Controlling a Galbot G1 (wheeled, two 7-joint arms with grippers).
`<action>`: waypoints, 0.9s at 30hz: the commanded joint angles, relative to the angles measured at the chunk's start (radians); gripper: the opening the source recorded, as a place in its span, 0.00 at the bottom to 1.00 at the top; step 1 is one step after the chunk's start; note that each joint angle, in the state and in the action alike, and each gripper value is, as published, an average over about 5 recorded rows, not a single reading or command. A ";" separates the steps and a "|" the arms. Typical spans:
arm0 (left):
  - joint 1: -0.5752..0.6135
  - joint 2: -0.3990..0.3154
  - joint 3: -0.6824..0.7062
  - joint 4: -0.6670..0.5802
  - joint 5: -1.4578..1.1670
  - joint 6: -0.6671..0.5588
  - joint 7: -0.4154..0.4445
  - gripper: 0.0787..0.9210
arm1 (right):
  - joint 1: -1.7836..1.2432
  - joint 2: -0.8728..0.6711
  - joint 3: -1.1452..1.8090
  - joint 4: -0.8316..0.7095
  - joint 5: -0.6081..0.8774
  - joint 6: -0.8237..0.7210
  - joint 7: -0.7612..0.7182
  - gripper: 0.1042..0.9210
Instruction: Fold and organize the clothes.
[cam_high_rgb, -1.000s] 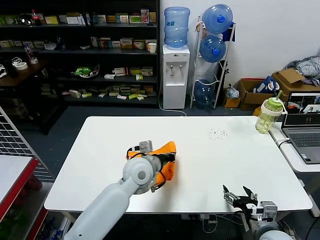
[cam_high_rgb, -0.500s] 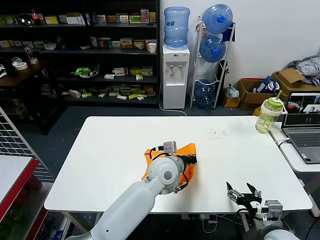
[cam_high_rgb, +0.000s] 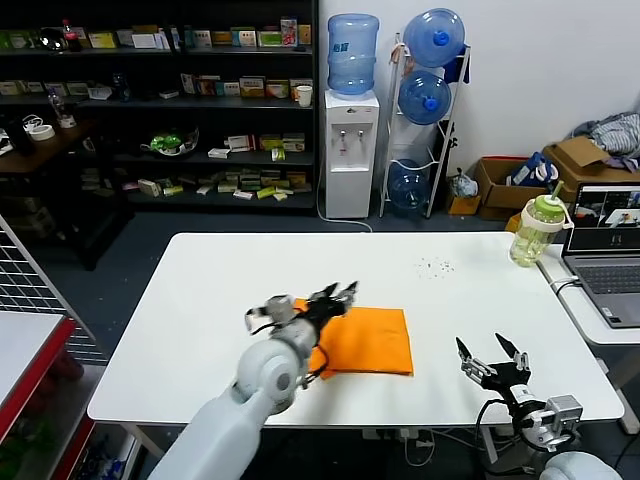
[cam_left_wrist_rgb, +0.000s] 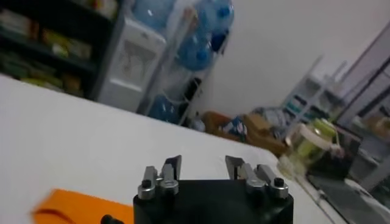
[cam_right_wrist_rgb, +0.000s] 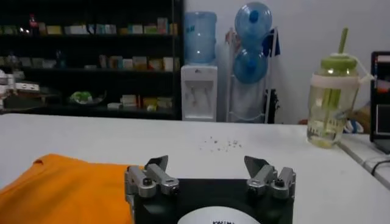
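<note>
We are hovering left gripper (cam_high_rgb: 335, 297), jaws parted, empty, over folded orange T-shirt (cam_high_rgb: 365, 340) on table (cam_high_rgb: 200, 300); right gripper (cam_high_rgb: 490, 352) idling wide apart near table's front edge.

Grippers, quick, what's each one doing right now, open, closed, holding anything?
Left gripper: open, empty, raised over the orange T-shirt.
Right gripper: open, empty, near the table's front edge.
</note>
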 joint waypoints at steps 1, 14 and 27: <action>0.624 0.126 -0.584 -0.134 0.402 -0.570 0.582 0.61 | -0.011 0.134 0.105 -0.093 -0.152 0.321 -0.184 0.88; 0.720 -0.015 -0.674 -0.129 0.466 -0.749 0.678 0.88 | -0.083 0.317 0.207 -0.072 -0.292 0.503 -0.212 0.88; 0.736 -0.058 -0.661 -0.136 0.484 -0.738 0.664 0.88 | -0.062 0.399 0.205 -0.091 -0.338 0.535 -0.242 0.88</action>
